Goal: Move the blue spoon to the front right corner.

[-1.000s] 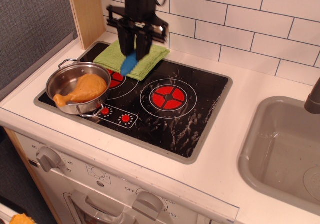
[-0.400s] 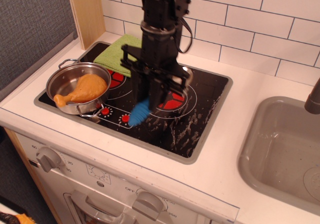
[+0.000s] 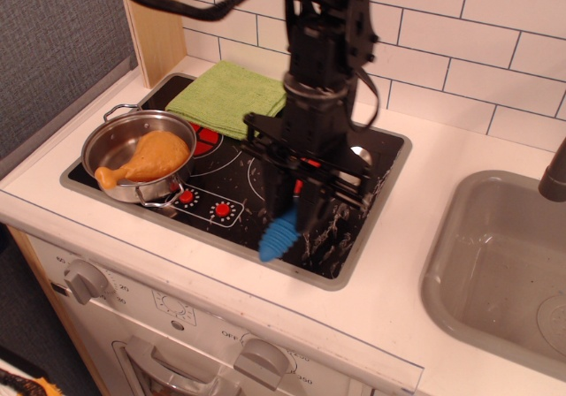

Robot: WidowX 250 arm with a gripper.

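Note:
My gripper (image 3: 296,217) is shut on the blue spoon (image 3: 279,234). Its ribbed blue handle sticks out below the fingers toward the front. The silver bowl is partly hidden behind the gripper. The spoon hangs low over the black cooktop, near the front right corner (image 3: 340,268), which has a grey rim and white scuffs. I cannot tell whether the handle tip touches the glass. The arm reaches down from the top of the view and hides the right burner.
A steel pot (image 3: 139,157) with an orange toy drumstick (image 3: 150,156) sits on the left side of the cooktop. A green cloth (image 3: 232,100) lies at the back left. A grey sink (image 3: 500,268) is to the right. White countertop surrounds the cooktop.
The gripper has carried the spoon from above the green cloth across the cooktop to the front right.

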